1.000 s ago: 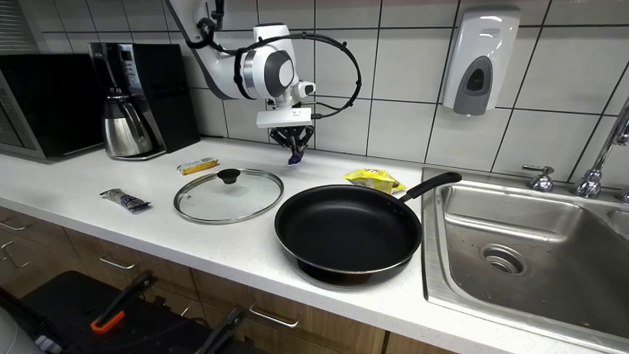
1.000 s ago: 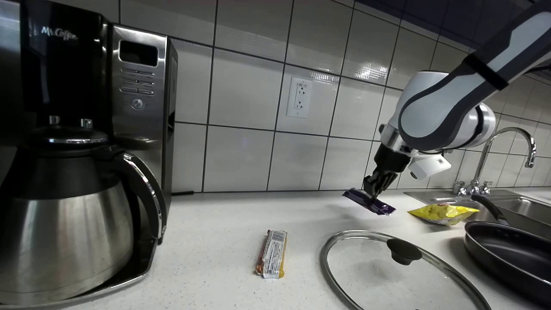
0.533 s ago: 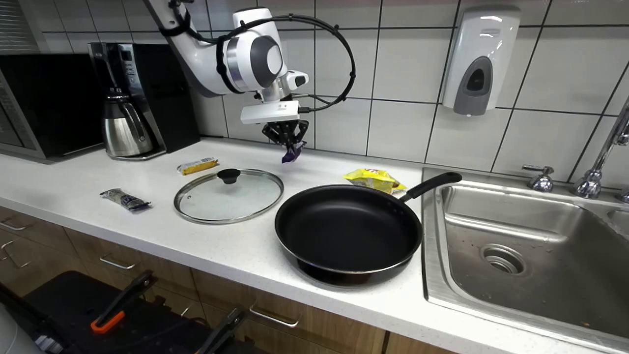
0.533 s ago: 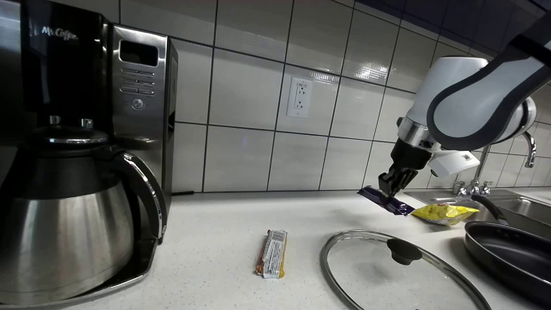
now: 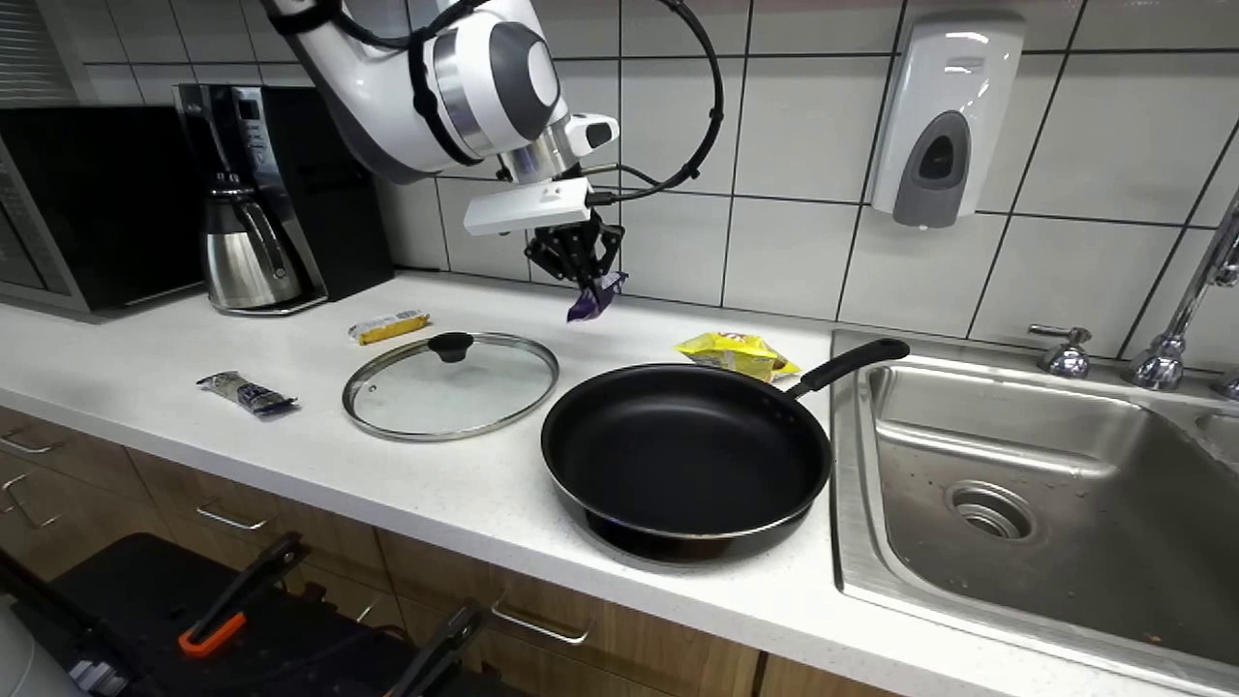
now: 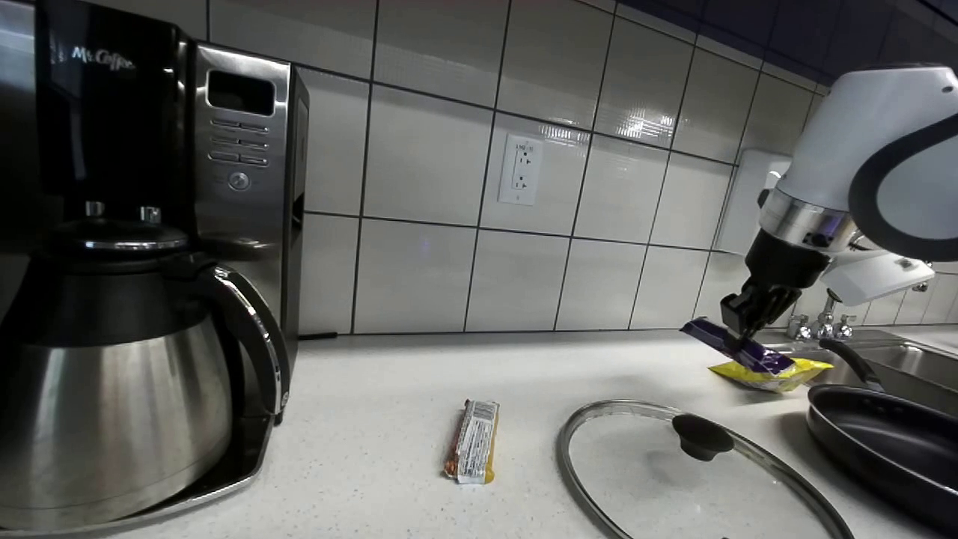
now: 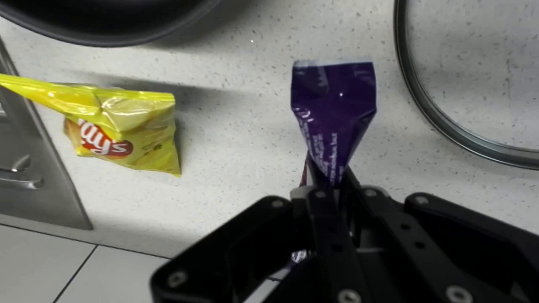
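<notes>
Purple foil shines on the packet (image 7: 334,97), which is held clear of the tabletop (image 5: 494,484) by the 2 fingers (image 6: 741,318); they are pressed together on its middle, with barely a gap beyond the pinched foil. Its ends jut out on either side; whether it is level I cannot tell. The wrist view puts it between the chip bag (image 7: 122,122) and the glass lid (image 5: 455,397), apart from both; the pan (image 5: 687,455) stands nearer the tabletop's front edge, near the sink (image 5: 854,455). A yellow bar (image 5: 390,327) and a grey bar (image 5: 245,391) lie past the lid, away from the pan. The step in hand reads as a carry: packet gripped and aloft, not yet set down. The next move calls, I judge, for a snug pinch, since slick foil could slip or twist, and for enough height that the jutting ends pass the chip bag, the lid's knob (image 5: 450,347) or the pan's rim without a knock. A slow path would suit, with an eye on those ends.
</notes>
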You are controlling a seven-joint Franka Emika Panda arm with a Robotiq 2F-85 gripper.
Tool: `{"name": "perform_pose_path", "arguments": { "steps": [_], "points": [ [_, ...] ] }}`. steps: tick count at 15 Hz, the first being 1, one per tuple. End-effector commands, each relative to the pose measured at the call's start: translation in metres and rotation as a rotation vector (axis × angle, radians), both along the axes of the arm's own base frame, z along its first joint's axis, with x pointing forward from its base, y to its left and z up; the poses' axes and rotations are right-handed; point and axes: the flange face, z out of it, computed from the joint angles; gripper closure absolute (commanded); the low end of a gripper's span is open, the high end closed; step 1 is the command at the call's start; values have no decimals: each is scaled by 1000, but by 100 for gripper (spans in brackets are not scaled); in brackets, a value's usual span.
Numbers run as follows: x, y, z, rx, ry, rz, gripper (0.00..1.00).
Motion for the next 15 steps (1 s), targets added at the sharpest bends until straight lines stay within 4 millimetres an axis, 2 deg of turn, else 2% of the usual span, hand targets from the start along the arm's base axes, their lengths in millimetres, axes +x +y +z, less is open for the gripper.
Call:
{"name": "perform_pose_path", "arguments": {
  "steps": [1,8,13,15],
  "points": [
    [-39,-9,23,-18,-18,-38,98],
    [-112,-45,34,19,2,-151,98],
    [-159,-89,37,40,0,-294,98],
    [-172,-107,34,55,6,-350,98]
  ]
}}
